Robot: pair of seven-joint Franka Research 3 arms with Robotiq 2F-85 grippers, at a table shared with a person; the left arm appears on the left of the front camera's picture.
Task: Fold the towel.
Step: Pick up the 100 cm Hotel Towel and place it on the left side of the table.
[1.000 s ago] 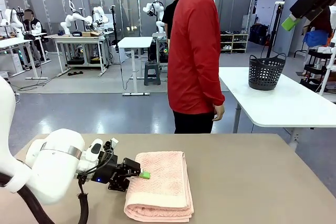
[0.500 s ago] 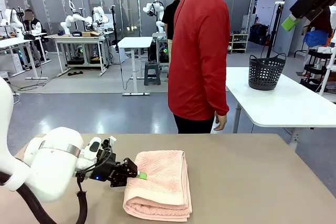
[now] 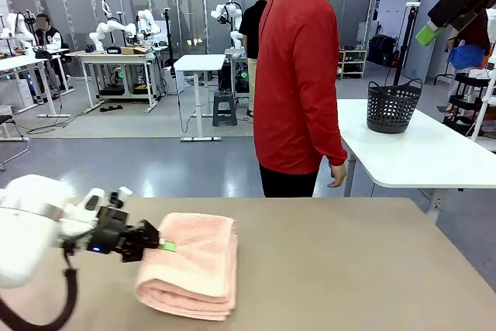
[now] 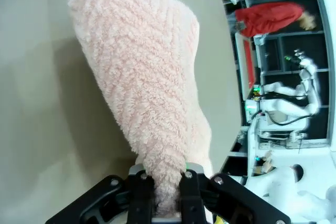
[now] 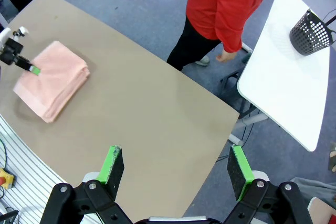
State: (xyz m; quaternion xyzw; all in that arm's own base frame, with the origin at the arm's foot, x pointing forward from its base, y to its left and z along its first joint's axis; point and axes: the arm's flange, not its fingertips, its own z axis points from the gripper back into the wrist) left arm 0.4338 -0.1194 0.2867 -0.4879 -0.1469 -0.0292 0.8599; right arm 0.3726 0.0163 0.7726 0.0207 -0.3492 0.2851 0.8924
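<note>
Between your left gripper's [image 4: 163, 195] green pads sits the near edge of the towel [image 4: 144, 93]; the jaws stand narrow and pinched on the pile. From there the folded cloth runs away from the fingertips across the table [image 3: 349, 269]. Keep that pinch firm and carry the edge low and level, so the stacked layers travel together instead of peeling apart. Judge your stop by the far edge, which should come to rest square with the rest.

High above and well away from the cloth, your right gripper [image 5: 176, 169] hangs with its jaws wide and nothing in them. Beyond the table's far edge stands a person [image 3: 298, 75].

Compared with a second ago, the left gripper has closed on the towel and drawn it leftward across the table.
</note>
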